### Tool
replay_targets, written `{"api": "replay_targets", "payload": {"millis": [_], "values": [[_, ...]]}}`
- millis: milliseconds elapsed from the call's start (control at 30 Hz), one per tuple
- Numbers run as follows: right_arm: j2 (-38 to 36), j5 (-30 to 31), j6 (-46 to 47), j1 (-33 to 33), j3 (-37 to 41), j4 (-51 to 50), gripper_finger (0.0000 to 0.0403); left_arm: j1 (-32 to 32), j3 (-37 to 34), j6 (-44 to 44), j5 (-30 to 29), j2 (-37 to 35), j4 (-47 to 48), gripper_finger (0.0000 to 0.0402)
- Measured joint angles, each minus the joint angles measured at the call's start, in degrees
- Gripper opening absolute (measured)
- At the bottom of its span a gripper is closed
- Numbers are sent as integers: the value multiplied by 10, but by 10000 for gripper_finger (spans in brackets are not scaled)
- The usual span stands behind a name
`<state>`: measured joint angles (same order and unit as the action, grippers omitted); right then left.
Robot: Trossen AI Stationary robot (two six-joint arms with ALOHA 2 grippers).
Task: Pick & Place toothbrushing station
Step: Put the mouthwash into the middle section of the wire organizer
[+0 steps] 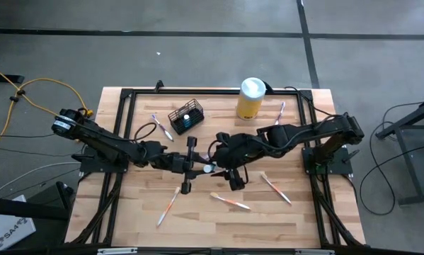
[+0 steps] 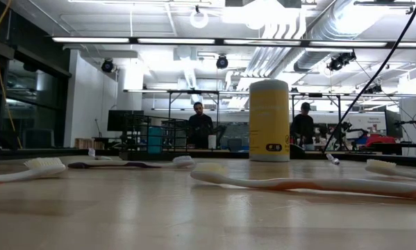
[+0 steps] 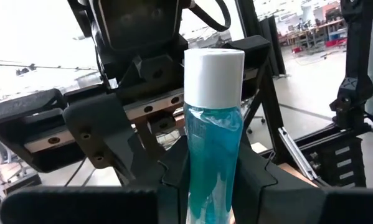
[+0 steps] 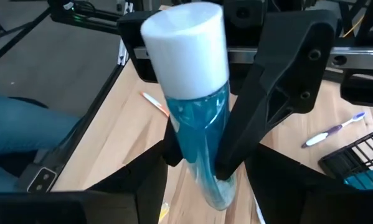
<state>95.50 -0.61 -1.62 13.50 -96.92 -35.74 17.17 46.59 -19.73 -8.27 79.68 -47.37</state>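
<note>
A blue toothpaste tube (image 3: 212,143) with a white cap (image 4: 185,45) hangs above the middle of the table. My left gripper (image 1: 196,168) is shut on it. My right gripper (image 1: 220,167) faces it from the table's right and stands open. Its fingers lie on either side of the tube's body, below the cap, and I see no touch. The toothbrushing station (image 1: 187,117), a black wire basket with something blue inside, stands on the table at the far left of centre. It also shows in the right wrist view (image 4: 360,158). My left gripper pinches the tube's clear blue body (image 3: 205,186) between its two fingers, on the tail half away from the cap. The fingers come about level from the table's left and lie across the tube. The tube sticks out above the fingers, cap up, clear of the table.
A yellow canister (image 1: 249,99) with a white lid stands at the far middle of the table, tall in the low view (image 2: 269,119). Several toothbrushes lie loose on the wood (image 1: 229,202) (image 1: 168,205) (image 1: 275,188) (image 1: 162,127). People stand in the room beyond the table.
</note>
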Motion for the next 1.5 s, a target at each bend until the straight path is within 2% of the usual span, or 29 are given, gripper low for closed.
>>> {"api": "replay_targets", "payload": {"millis": [500,800,1033,1267,1500], "values": [[0,-8,-16,-1,0,22,197,0,0,-14,12,0,-30,71],[0,-51,-13,-18,0,22,142,0,0,-14,13,0,-33,71],[4,-56,-16,-20,0,22,104,0,-1,-11,13,0,-32,71],[4,-57,-19,-20,0,21,94,0,-1,-10,11,0,-32,80],[4,-58,-10,-20,0,18,83,0,-1,-1,10,0,-31,114]]}}
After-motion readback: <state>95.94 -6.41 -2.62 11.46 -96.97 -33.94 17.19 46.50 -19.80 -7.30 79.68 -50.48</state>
